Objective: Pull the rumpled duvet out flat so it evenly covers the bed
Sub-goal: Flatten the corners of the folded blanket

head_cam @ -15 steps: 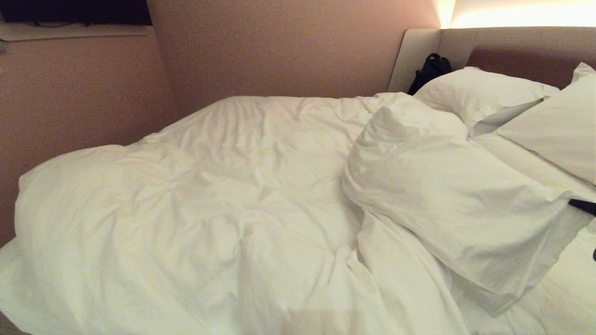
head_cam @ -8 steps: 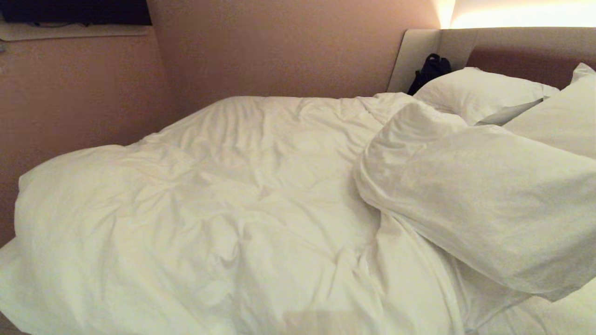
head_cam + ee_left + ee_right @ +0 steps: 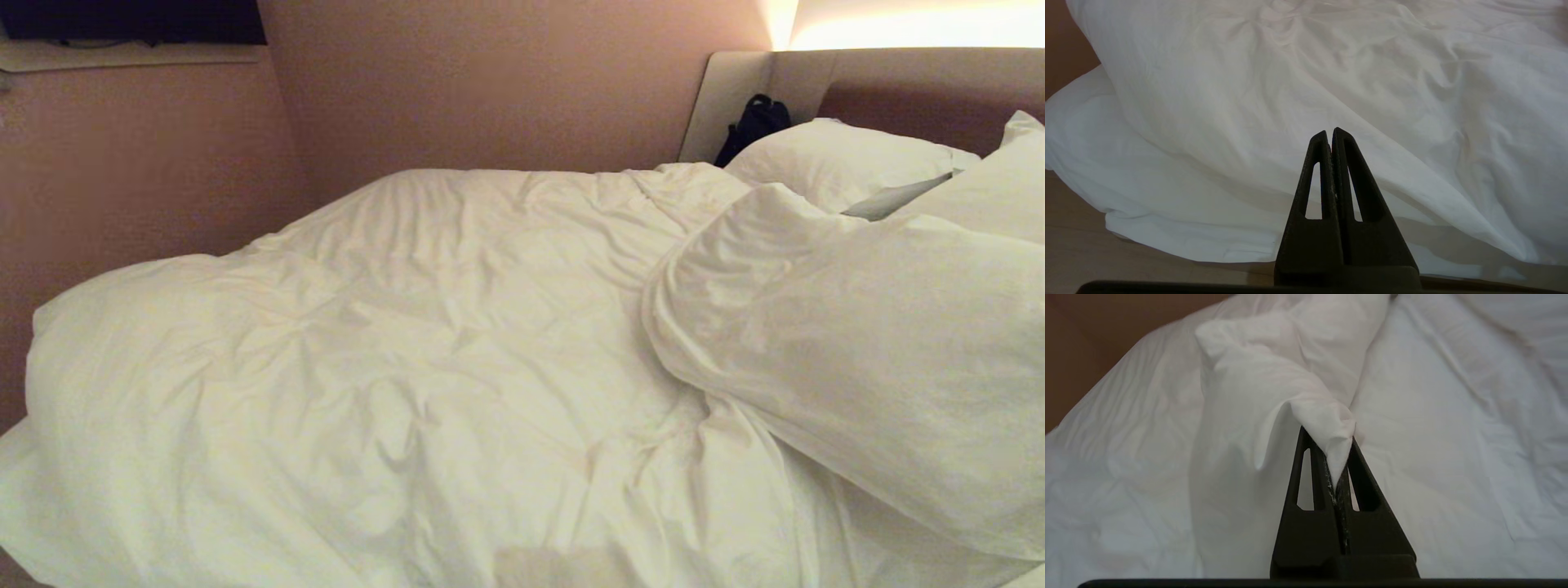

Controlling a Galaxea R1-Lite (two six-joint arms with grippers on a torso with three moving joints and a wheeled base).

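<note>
Across the bed [image 3: 735, 90] the duvet [image 3: 392, 351] is spread in wrinkles, reaching the far wall side and hanging over the near-left corner. On the right, a thick fold of it is lifted and turned back over itself — it stands above the rest of the cover and hides part of the pillows [image 3: 833, 159] by the headboard. In the right wrist view a pinch of that fold is seen clamped between the clenched fingers of the right gripper [image 3: 1340, 457] (the cloth bunches just at the tips). The left gripper [image 3: 1330, 136] is pressed closed on nothing and is held low beside the bed's near edge, apart from the draped duvet. A dark bag [image 3: 755, 122] is propped in the headboard corner.
</note>
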